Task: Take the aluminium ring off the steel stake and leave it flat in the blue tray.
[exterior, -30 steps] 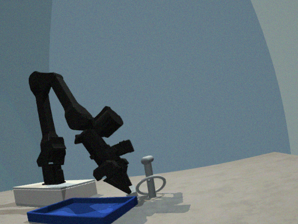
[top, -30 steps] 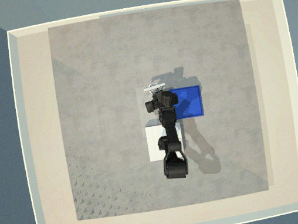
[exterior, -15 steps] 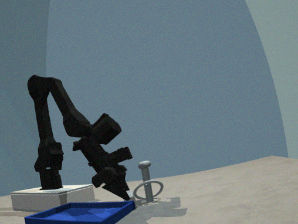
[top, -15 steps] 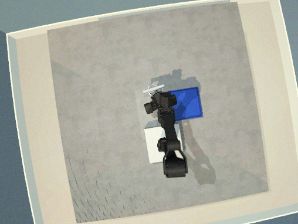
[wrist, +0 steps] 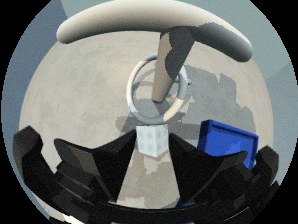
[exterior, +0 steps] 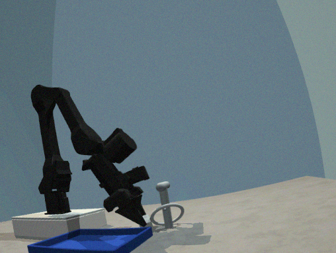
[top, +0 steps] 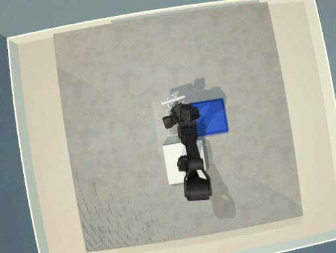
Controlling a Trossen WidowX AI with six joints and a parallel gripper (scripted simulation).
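The steel stake (exterior: 165,200) (wrist: 162,75) stands upright with its cross-bar (top: 172,100) (exterior: 163,186) (wrist: 115,17) on top. The aluminium ring (exterior: 182,210) (wrist: 131,95) is around the stake under the cross-bar. In the exterior view it is tilted, low on the gripper's side and raised on the far side. Its pale blocky tab (exterior: 148,220) (wrist: 152,141) points toward the arm. My gripper (exterior: 146,220) (wrist: 152,135) is shut on the tab, one finger on each side. The blue tray (top: 216,116) (exterior: 140,236) (wrist: 203,135) is empty, beside the stake. The arm hides part of the ring in the top view.
The arm's white base block (top: 173,165) (exterior: 46,228) is behind the gripper. The cross-bar reaches out to both sides above the ring. The tray's near rim is close to the gripper on the right in the wrist view.
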